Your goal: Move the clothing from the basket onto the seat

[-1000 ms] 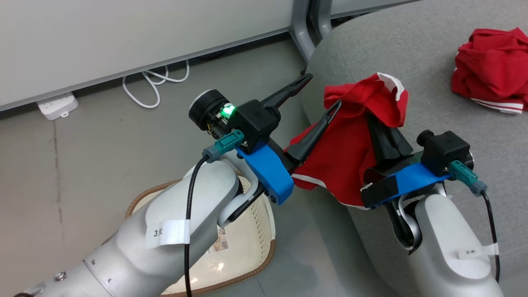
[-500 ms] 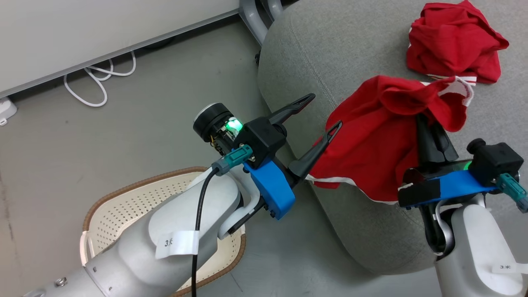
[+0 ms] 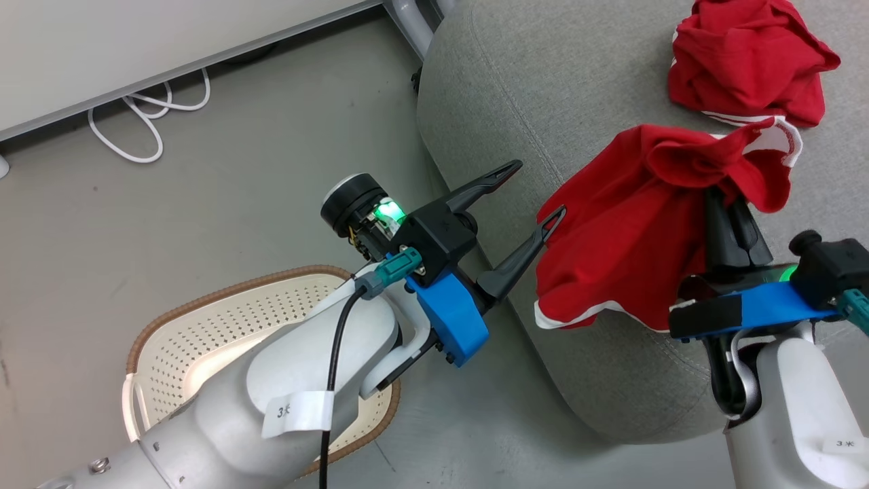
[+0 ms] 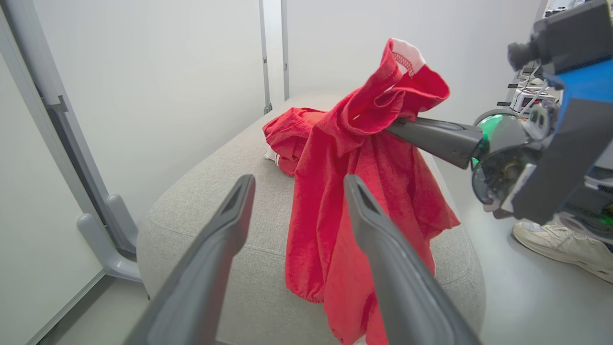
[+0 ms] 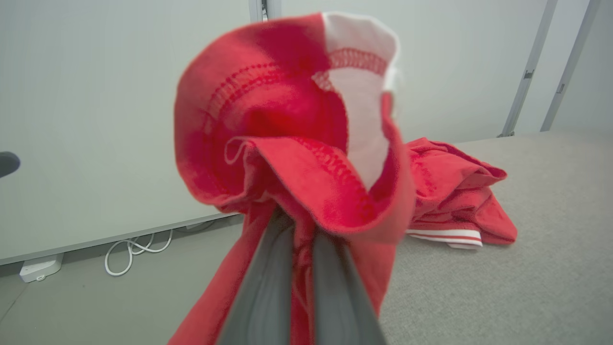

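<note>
Moved: right gripper (image 3: 728, 216) carried the red cloth (image 3: 624, 238) further over the seat (image 3: 543, 88) | right: pinched shut on cloth | left gripper (image 3: 538, 189): wide open, holds nothing | other red cloth (image 3: 743, 61): lying on seat | basket (image 3: 224, 326): on floor (image 3: 136, 224)

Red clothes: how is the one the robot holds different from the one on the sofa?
The held garment hangs from the shut right gripper; the other garment lies on the seat, untouched. The held garment drapes long; the other garment is bunched in a heap. Both are red with white trim.
</note>
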Robot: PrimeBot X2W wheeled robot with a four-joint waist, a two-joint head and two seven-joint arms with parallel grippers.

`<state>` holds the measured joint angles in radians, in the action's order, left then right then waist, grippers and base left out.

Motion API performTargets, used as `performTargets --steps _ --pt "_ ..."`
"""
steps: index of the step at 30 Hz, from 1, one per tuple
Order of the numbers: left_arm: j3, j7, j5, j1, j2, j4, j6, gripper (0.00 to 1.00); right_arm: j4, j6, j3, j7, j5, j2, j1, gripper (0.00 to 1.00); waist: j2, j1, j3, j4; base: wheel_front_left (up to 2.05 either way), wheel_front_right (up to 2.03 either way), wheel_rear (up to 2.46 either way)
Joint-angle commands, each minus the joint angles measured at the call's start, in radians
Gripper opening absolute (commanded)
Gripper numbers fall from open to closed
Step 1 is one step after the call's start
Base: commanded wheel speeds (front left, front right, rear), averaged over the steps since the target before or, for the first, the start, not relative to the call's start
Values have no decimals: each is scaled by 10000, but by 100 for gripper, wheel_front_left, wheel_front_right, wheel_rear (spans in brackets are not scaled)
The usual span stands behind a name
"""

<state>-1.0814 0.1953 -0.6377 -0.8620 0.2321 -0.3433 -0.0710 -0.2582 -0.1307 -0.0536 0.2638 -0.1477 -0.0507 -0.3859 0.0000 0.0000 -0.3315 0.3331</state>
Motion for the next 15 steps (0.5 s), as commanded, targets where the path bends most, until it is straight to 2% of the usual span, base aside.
performTargets --steps 1,5,9,15 --pt "-1 48 74 -52 72 39 50 100 101 -1 -15 10 126 5 -282 0 0 0 -104 -85 0 0 0" --pt "105 117 170 -257 140 142 149 100 214 -1 5 10 358 -19 -932 0 0 0 -488 -226 0 0 0" --pt "200 111 349 -563 408 345 258 100 652 -1 -100 9 537 -219 -2356 0 0 0 -1358 -337 0 0 0" --pt "329 79 642 -1024 851 623 354 100 1403 -1 -715 9 656 -879 -4525 0 0 0 -2734 -369 0 0 0"
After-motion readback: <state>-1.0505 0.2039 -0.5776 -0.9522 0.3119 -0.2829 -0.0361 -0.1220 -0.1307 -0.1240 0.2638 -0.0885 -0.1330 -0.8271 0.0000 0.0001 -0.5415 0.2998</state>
